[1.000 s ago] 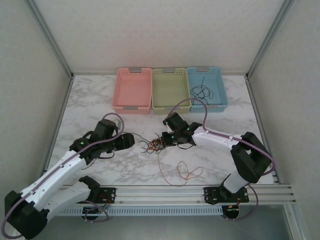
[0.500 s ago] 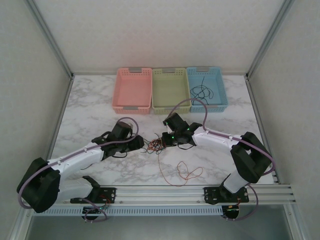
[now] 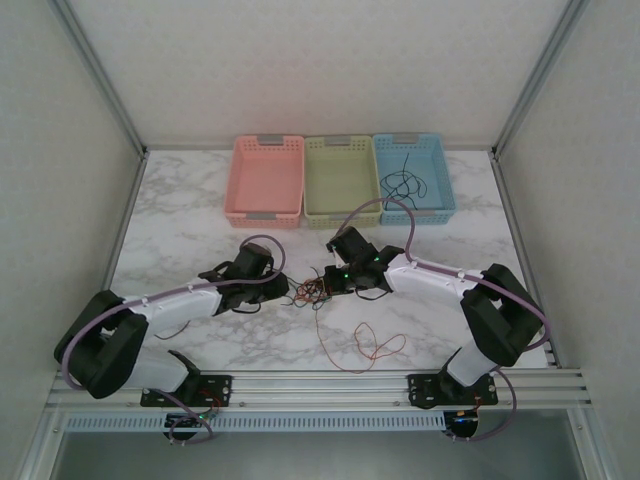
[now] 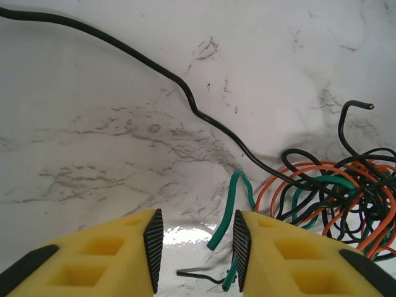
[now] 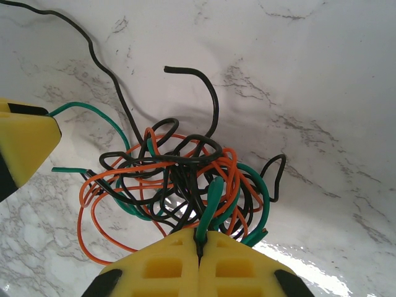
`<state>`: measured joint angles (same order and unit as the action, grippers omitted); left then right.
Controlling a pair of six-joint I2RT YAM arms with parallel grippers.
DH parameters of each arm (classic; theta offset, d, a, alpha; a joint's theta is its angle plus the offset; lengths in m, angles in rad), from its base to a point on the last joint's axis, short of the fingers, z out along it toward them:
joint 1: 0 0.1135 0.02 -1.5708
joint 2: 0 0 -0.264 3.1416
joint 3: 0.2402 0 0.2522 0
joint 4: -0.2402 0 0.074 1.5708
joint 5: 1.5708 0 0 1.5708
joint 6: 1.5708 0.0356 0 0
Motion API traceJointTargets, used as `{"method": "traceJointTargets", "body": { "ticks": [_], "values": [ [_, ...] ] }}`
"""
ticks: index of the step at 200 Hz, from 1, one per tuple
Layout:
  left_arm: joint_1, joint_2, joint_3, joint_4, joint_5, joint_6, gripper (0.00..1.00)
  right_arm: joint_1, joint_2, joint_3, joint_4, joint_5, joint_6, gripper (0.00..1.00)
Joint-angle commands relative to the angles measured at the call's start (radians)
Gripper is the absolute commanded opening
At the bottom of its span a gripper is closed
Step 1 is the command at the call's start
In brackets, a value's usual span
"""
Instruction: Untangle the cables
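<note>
The cables [image 3: 312, 290] lie mid-table as a small knot of orange, black and green wires, with one orange strand [image 3: 368, 346] trailing toward the front. My right gripper [image 3: 336, 280] sits at the knot's right side. In the right wrist view this gripper [image 5: 199, 240] is shut on a green loop [image 5: 213, 198] and a black strand of the clump [image 5: 179, 176]. My left gripper [image 3: 283, 290] is at the knot's left edge and is open [image 4: 197, 250]. A loose green wire end [image 4: 224, 226] stands between its pads, near the right pad [image 4: 241, 247]. The knot [image 4: 346, 195] lies just beyond.
Pink [image 3: 266, 205], green [image 3: 340, 208] and blue [image 3: 414, 208] baskets line the back; a black wire [image 3: 403, 183] lies in the blue one. A long black wire [image 4: 185, 99] runs off left across the marble. The left gripper's yellow finger [image 5: 25, 142] shows in the right wrist view.
My left arm has stretched out to the right and lowered, bringing its open gripper up to the knot's left edge. The right gripper and the knot have stayed put.
</note>
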<state>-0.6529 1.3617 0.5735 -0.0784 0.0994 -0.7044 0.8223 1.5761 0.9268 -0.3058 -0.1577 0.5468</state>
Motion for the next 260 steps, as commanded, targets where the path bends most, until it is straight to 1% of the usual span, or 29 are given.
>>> {"method": "traceJointTargets", "body": {
  "ticks": [1, 16, 28, 45, 82, 111, 122, 142, 159, 171, 195, 238, 260],
  "values": [
    [-0.008, 0.014, 0.012, 0.04, -0.029, -0.001, 0.36, -0.005, -0.007, -0.011, 0.0, -0.011, 0.008, 0.0],
    [-0.008, 0.02, 0.014, 0.042, -0.038, 0.001, 0.36, -0.005, -0.003, -0.008, -0.001, -0.012, 0.004, 0.0],
    [-0.008, 0.022, 0.017, 0.039, -0.044, 0.003, 0.38, -0.006, -0.001, -0.006, -0.003, -0.013, 0.003, 0.0],
    [-0.008, 0.023, 0.024, 0.039, -0.044, 0.002, 0.39, -0.006, -0.001, -0.005, -0.003, -0.015, 0.003, 0.0],
    [-0.008, 0.053, 0.042, 0.059, -0.031, 0.0, 0.34, -0.006, 0.007, -0.002, -0.004, -0.019, 0.001, 0.0],
    [-0.008, 0.079, 0.054, 0.067, -0.024, 0.003, 0.28, -0.006, 0.007, 0.001, -0.006, -0.02, 0.001, 0.0],
    [-0.008, 0.083, 0.057, 0.068, -0.026, 0.003, 0.24, -0.005, 0.008, 0.003, -0.007, -0.021, -0.001, 0.0],
    [-0.008, 0.08, 0.063, 0.061, -0.03, 0.009, 0.14, -0.005, 0.01, 0.003, -0.009, -0.02, -0.002, 0.0],
    [-0.008, 0.068, 0.063, 0.05, -0.046, 0.015, 0.08, -0.005, 0.006, 0.001, -0.011, -0.018, -0.002, 0.0],
    [-0.008, 0.053, 0.063, 0.023, -0.07, 0.025, 0.0, -0.006, -0.002, 0.0, -0.019, -0.009, -0.008, 0.0],
    [0.0, -0.001, 0.058, -0.042, -0.135, 0.048, 0.0, -0.006, -0.027, 0.003, -0.051, 0.021, -0.032, 0.0],
    [0.015, -0.124, 0.037, -0.125, -0.173, 0.054, 0.0, -0.016, -0.055, 0.004, -0.075, 0.041, -0.058, 0.0],
    [0.022, -0.175, 0.036, -0.17, -0.198, 0.062, 0.0, -0.026, -0.061, 0.009, -0.095, 0.073, -0.068, 0.0]
  ]
}}
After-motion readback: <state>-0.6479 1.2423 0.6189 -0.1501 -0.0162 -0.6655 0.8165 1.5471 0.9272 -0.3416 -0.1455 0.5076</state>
